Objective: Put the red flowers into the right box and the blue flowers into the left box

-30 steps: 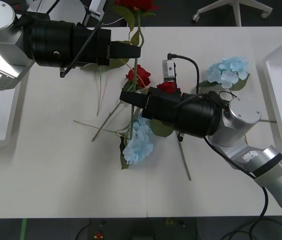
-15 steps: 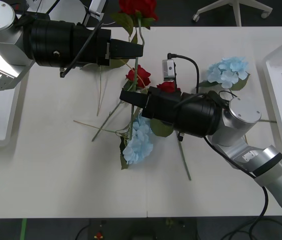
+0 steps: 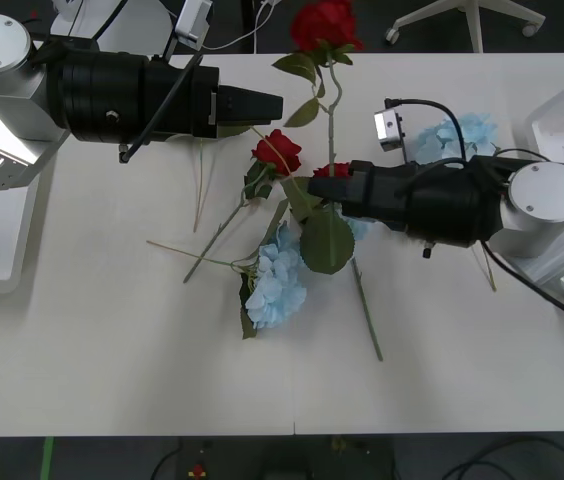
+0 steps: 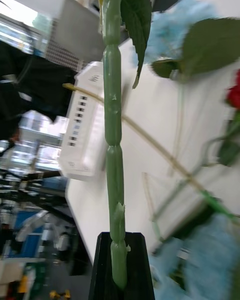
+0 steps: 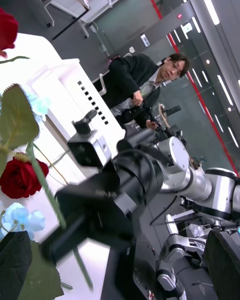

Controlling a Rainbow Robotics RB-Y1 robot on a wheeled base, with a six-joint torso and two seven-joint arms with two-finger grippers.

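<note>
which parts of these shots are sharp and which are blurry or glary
Right wrist view: the held rose stem is sharp, the blue flowers and room behind are soft. Left wrist view: ceiling light strips glare, the right end effector is slightly blurred. Front view: evenly lit, soft shadows on the table.

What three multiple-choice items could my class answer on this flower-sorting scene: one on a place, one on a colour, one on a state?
1. Where does the right box stand?
A. At the table's right edge
B. At the table's middle
C. Under the left claw

2. What colour is the bloom of the rose held by the right claw?
A. Blue
B. Red
C. White

3. How is the left claw?
A. Shut on a rose
B. Shut on a blue flower
C. Open, holding nothing

Answers:
1 A: the white tray lies at the front view's right edge.
2 B: the clamped stem ends in a deep-red bloom.
3 C: its fingers stand apart with nothing between them.
</note>
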